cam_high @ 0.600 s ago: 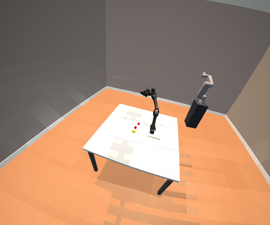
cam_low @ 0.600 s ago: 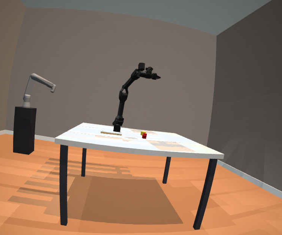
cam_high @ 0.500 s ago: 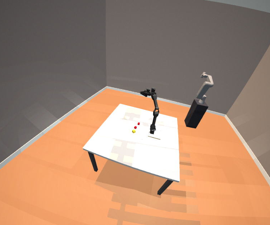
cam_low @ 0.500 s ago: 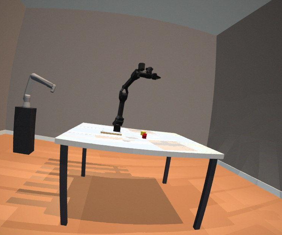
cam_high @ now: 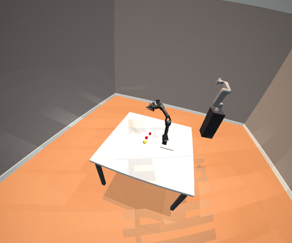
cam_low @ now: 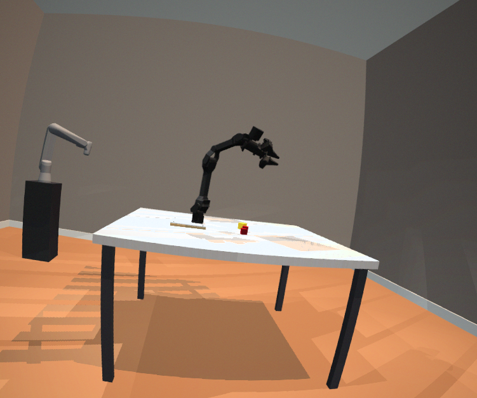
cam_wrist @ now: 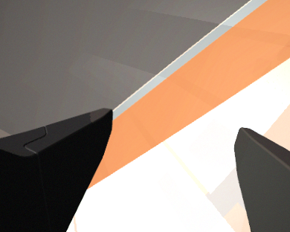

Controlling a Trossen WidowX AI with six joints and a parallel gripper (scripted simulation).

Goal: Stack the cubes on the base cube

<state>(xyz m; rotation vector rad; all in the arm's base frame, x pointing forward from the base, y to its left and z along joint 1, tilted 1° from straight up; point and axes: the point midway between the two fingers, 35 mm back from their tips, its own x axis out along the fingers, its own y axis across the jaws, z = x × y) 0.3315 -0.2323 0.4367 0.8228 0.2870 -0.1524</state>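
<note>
Reading left to right in the top view: yellow cube [cam_high: 144, 141] [cam_low: 242, 224] on the white table [cam_high: 172, 167] [cam_low: 152, 240] [cam_wrist: 139, 208], then middle red cube [cam_high: 146, 137] [cam_low: 245, 227] and outer red cube [cam_high: 149, 133] [cam_low: 243, 231], all three in a rough diagonal row, near each other, none stacked. Gripper [cam_high: 147, 107] [cam_low: 278, 160] [cam_wrist: 174, 128] hangs high above the tabletop, fingers apart with nothing between them, tips angled slightly down in the exterior view. Black arm [cam_high: 166, 128] [cam_low: 205, 184] stands right of the cubes, grey arm [cam_high: 220, 96] [cam_low: 69, 135] on its black pedestal [cam_high: 212, 122] [cam_low: 41, 220] well apart from the table.
</note>
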